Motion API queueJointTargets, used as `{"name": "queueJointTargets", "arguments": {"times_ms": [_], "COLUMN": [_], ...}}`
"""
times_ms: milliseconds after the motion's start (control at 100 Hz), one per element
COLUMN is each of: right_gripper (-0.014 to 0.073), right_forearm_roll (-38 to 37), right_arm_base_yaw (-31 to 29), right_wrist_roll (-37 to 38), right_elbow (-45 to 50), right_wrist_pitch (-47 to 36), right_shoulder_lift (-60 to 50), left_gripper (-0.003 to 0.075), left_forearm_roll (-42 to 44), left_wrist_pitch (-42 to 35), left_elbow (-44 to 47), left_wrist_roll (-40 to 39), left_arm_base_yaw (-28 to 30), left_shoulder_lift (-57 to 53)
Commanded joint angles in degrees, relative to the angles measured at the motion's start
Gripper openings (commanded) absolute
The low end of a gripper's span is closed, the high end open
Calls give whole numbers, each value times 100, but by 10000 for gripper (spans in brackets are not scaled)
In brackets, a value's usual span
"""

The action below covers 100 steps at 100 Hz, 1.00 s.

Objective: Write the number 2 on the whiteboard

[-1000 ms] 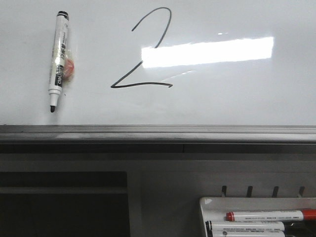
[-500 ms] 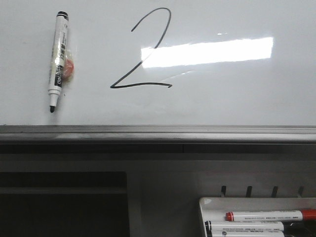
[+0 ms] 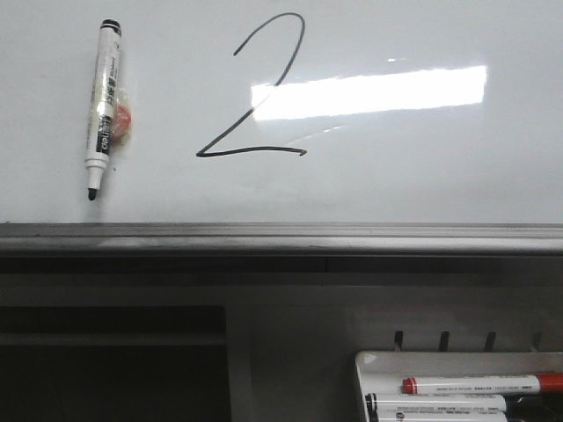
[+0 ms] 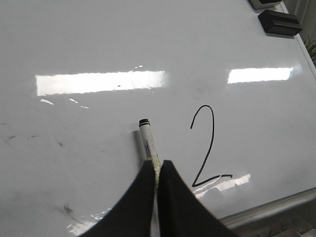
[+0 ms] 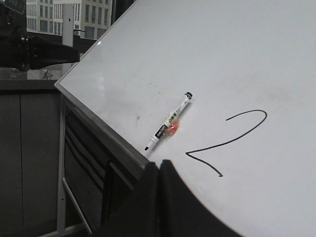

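Fingers of the left end effector [image 4: 157,170] are pressed together, nothing between them; their tips sit over the lower part of a black marker [image 4: 148,145] in the left wrist view, contact not clear. Right end effector [image 5: 159,170] is also closed tight and empty, held off the board near its lower edge. Marker [image 3: 104,104] sticks on the whiteboard [image 3: 422,176] uncapped, tip down, with a small red piece [image 3: 125,121] beside its barrel. Number 2 [image 3: 255,92] is drawn in thin black line just right of the marker, hooked top, long diagonal, flat wavy base; a bright light reflection [image 3: 369,90] crosses its diagonal. Grey rail [image 3: 281,236] runs under the board. Below at the right, a white tray [image 3: 369,365] holds a red-capped marker [image 3: 479,384] and two black-capped ones [image 3: 435,403].
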Motion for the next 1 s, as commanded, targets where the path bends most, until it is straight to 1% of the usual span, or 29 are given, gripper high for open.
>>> {"name": "queueJointTargets", "arguments": {"times_ms": [0, 260, 420, 510, 600, 660, 720, 790, 840, 910, 940, 990], "right_gripper": [-62, -62, -62, -62, -62, -62, -62, -62, -62, -62, -62, -62], "right_forearm_roll": [49, 49, 49, 49, 49, 49, 49, 49, 49, 49, 49, 49], "right_arm_base_yaw": [-12, -12, -12, -12, -12, -12, -12, -12, -12, -12, -12, -12], "right_wrist_roll": [-28, -28, -28, -28, -28, -28, -28, -28, -28, -28, -28, -28], "right_elbow": [-158, -158, -158, -158, -158, -158, -158, -158, -158, -158, -158, -158], "right_wrist_pitch": [-157, -157, -169, -176, -176, -176, -176, -176, -176, -176, -176, -176], "right_shoulder_lift": [48, 48, 48, 48, 48, 48, 48, 48, 48, 48, 48, 48], "left_gripper": [-20, -20, -20, -20, -20, -20, -20, -20, -20, -20, -20, -20], "left_forearm_roll": [4, -31, -631, -770, -770, -783, -998, -1559, -2063, -2377, -2438, -2438], "left_wrist_pitch": [-444, -431, -182, 68, 195, 135, 25, -72, -109, -232, -307, -420], "left_elbow": [-154, -142, -106, -106, -104, -104, -104, -104, -104, -53, 6, 134], "left_wrist_roll": [-24, -24, -24, -24, 51, 381, 813, 1672, 2453, 3213, 3355, 3345], "left_arm_base_yaw": [12, 12, 34, 171, 456, 712, 981, 1362, 1667, 2125, 2339, 2612], "left_shoulder_lift": [58, 48, 48, 26, -8, -8, -35, -61, -112, -165, -196, -262]}}
